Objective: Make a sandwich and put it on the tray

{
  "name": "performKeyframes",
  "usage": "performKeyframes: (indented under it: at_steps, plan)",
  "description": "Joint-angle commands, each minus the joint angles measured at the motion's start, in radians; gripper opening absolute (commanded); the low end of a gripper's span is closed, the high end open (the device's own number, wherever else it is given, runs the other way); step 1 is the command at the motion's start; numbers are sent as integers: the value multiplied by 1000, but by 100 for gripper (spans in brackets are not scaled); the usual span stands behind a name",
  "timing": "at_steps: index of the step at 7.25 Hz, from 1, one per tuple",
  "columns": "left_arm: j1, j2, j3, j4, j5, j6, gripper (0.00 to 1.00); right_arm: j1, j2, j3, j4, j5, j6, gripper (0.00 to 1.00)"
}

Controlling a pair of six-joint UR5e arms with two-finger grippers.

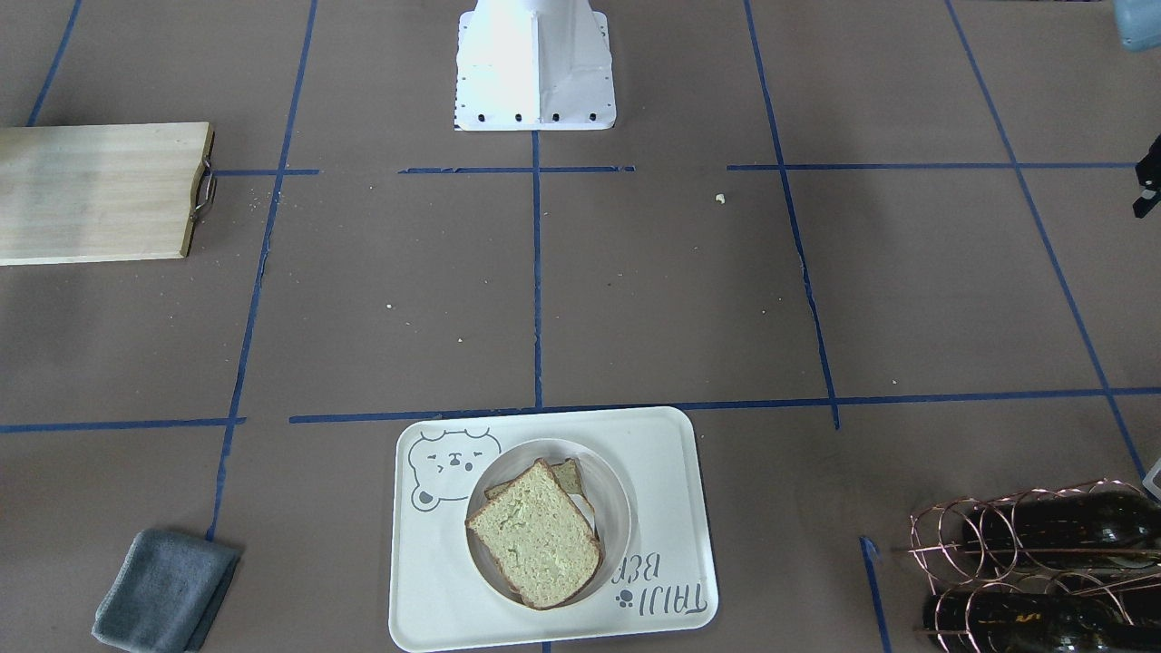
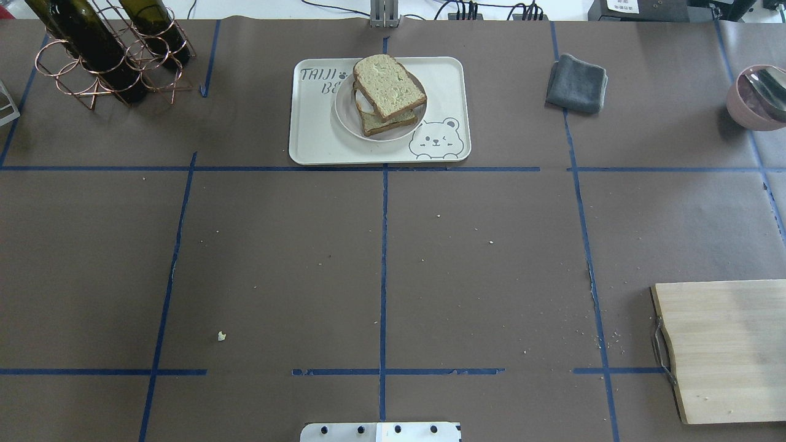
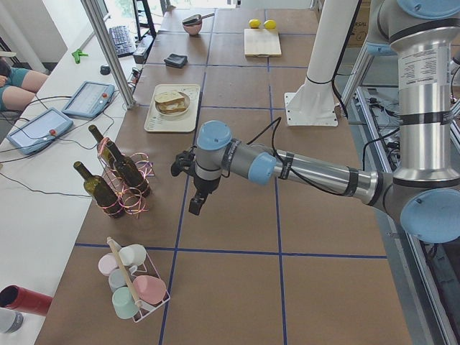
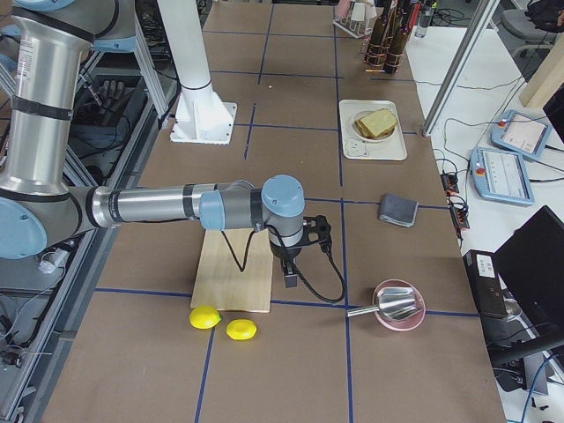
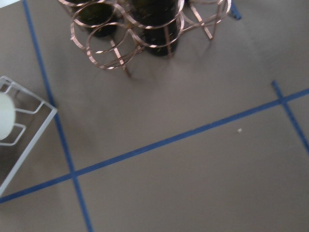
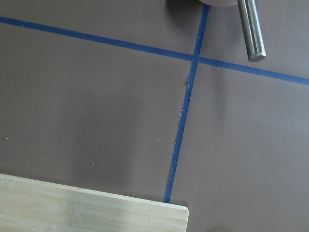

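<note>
The sandwich [image 1: 540, 540], two slices of greenish-tan bread stacked askew, lies in a round white bowl [image 1: 617, 508] on the cream tray [image 1: 662, 472] with the bear drawing. It also shows in the overhead view [image 2: 388, 86]. No egg shows. My left gripper [image 3: 194, 205] hangs over bare table near the wine rack, far from the tray [image 3: 154, 118]. My right gripper [image 4: 289, 278] hangs by the cutting board's corner, far from the tray [image 4: 352, 145]. Both show only in the side views, and both are open.
A wooden cutting board [image 2: 724, 350] lies on my right, with two lemons [image 4: 204, 317] beyond it. A copper wine rack [image 2: 104, 49] with bottles stands far left. A grey cloth [image 2: 577, 83] and a pink bowl [image 2: 752, 98] with a metal scoop are far right. A cup rack [image 3: 133, 284] stands at the left end.
</note>
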State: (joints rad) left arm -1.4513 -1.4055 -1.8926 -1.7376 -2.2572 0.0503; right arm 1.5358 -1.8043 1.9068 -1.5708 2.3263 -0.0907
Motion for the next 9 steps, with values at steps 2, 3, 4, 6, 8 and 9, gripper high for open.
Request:
performKeyframes:
  at_steps: [2, 3, 4, 6, 8, 9]
  plan:
    - [-129, 98, 62, 6, -207, 46, 100, -2, 0, 0, -2, 1, 0, 100]
    - [-139, 80, 111, 4, -199, 39, 100, -2, 0, 0, 0, 1, 0, 100]
    - [-142, 79, 124, 4, -182, 39, 100, -2, 0, 0, 0, 1, 0, 100]
    - [-147, 92, 118, 3, -154, 40, 100, -2, 0, 0, 0, 2, 0, 100]
    - [-158, 105, 90, 3, -153, 42, 100, -2, -1, 0, 5, 1, 0, 100]
    - [-158, 103, 87, 3, -154, 43, 100, -2, -1, 0, 3, 2, 0, 100]
